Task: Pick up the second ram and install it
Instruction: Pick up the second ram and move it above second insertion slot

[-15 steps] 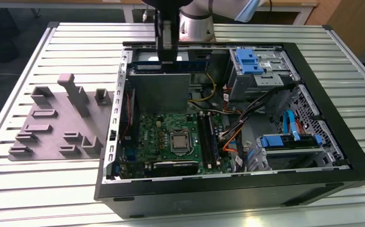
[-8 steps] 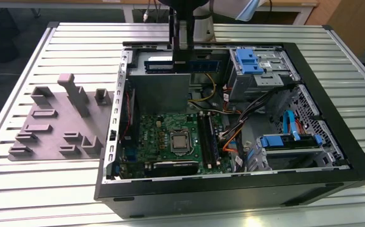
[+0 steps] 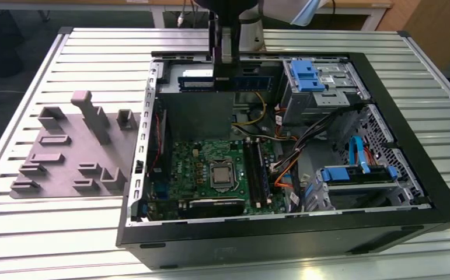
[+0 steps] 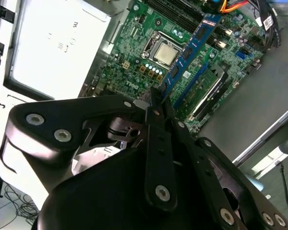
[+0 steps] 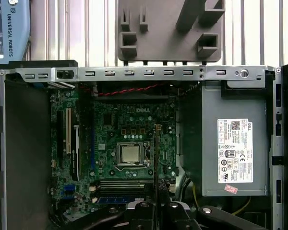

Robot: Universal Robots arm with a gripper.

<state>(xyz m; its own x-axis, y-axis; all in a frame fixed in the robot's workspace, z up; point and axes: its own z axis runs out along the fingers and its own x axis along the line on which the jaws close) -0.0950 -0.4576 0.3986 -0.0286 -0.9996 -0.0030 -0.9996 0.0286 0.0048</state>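
The second ram point(image 4: 192, 48) is held clenched in the gripper point(image 4: 157, 98), on edge above the motherboard point(image 4: 134, 62), seemingly so that its contact edge can face the slots point(image 3: 253, 169). Farther off, the board is enclosed by the walls of the open case point(image 3: 287, 227).

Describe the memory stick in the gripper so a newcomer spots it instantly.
Find the open computer case on the slatted table. High above it, the gripper pinches a thin blue-green memory stick. Unlike the black slots on the motherboard, it hangs in the air, showing a row of black chips.
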